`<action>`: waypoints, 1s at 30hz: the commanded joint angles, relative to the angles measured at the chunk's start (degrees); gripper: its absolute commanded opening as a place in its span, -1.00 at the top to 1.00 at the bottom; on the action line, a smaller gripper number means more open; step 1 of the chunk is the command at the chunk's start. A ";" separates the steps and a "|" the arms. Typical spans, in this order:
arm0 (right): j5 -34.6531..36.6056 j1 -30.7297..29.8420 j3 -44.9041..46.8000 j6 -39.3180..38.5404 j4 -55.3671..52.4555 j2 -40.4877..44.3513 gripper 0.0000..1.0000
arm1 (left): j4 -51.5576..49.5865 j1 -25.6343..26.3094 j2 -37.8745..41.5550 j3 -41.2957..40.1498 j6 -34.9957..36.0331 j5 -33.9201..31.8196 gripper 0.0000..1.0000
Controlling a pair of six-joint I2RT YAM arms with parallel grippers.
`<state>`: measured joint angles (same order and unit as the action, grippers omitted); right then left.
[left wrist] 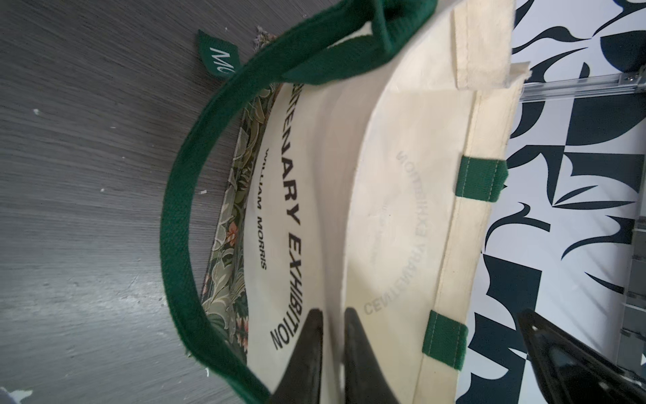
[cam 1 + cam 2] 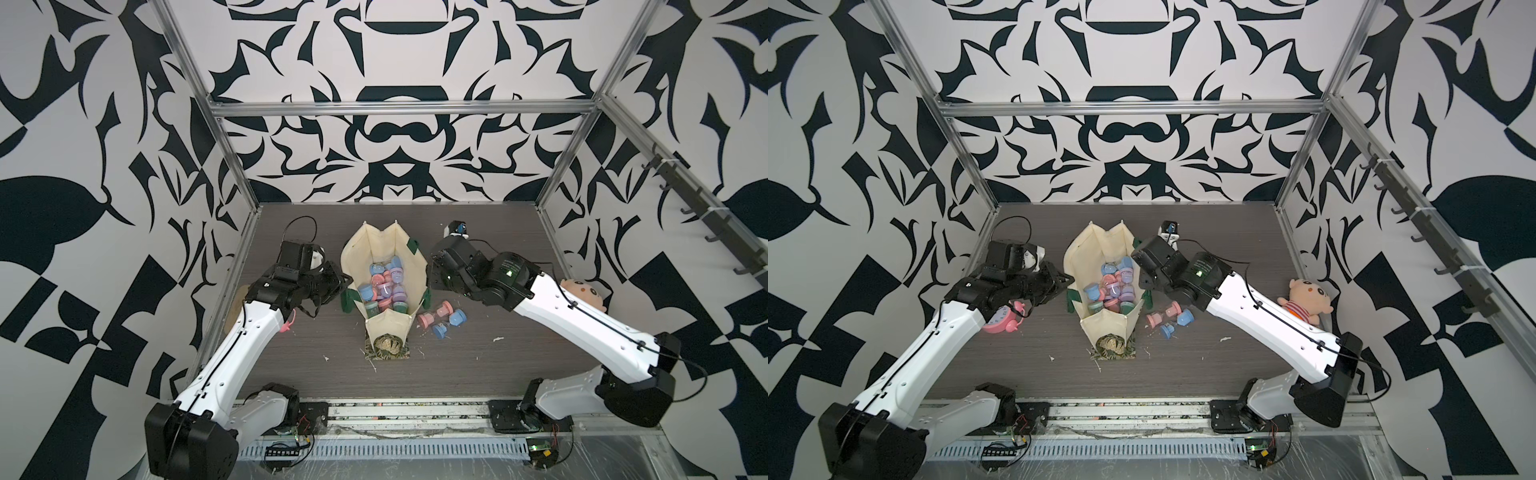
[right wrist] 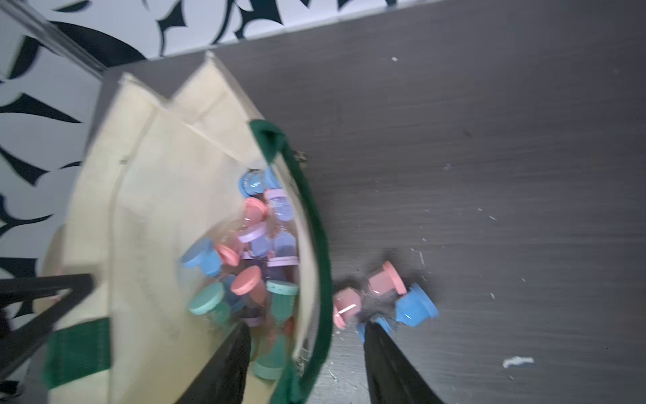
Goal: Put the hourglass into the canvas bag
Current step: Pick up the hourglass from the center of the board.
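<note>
Standing open at mid-table: the bag point(image 2: 361, 249), cream canvas with green handles, its near end showing a floral print that is partly folded under. It is holding a heap of hourglasses point(image 2: 384, 286) in blue, pink, lilac and green, overlapping too closely for a count. Two loose hourglasses point(image 2: 442, 320), one pink and one blue, are lying on the table point(image 2: 498, 353) just beside the bag's right wall; in the right wrist view motion blur is smearing them, and a dark streak is crossing their middle. The left gripper point(image 1: 332, 311) is clamping the bag's left rim, its fingers nearly together with canvas between them, their bases running off the frame edge. The right gripper point(image 3: 307, 327) is hanging empty with fingers apart, one over the bag's mouth and one over the table, the right handle point(image 3: 314, 245) showing between them; in both top views its fingers are hard to pick out beneath the wrist. A pink clock point(image 2: 1000, 322) is lying half hidden under the left arm. A doll point(image 2: 1306, 299) is sitting at the table's right edge, partly covered by the right arm. A small object point(image 2: 457, 227) is standing behind the right wrist, too small to identify.
</note>
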<state>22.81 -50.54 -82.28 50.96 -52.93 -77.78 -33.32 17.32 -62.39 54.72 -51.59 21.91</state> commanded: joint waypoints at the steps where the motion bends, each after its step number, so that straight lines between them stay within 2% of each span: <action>1: 1.06 3.08 5.09 5.80 -1.40 4.04 -0.14 | -0.22 -0.09 1.28 -0.68 -0.13 0.43 0.68; 6: -5.35 10.29 14.37 8.89 0.88 8.22 -0.13 | -0.56 -0.02 1.35 -0.38 -0.05 0.48 0.69; 11: -11.17 15.07 21.05 9.77 3.63 8.54 -0.10 | -1.10 -0.07 0.89 0.47 0.30 0.34 0.70; 21: -20.90 16.60 25.60 7.71 10.29 0.99 -0.03 | -0.78 -0.09 0.77 -0.61 0.34 0.10 0.72; 30: -23.49 16.58 23.95 7.40 13.59 -5.70 -0.01 | -0.59 -0.04 0.13 -0.40 0.56 0.08 0.73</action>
<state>0.56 -34.09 -56.77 58.78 -40.99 -83.00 -33.36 17.32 -62.04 54.72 -51.59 21.91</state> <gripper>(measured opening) 0.503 0.135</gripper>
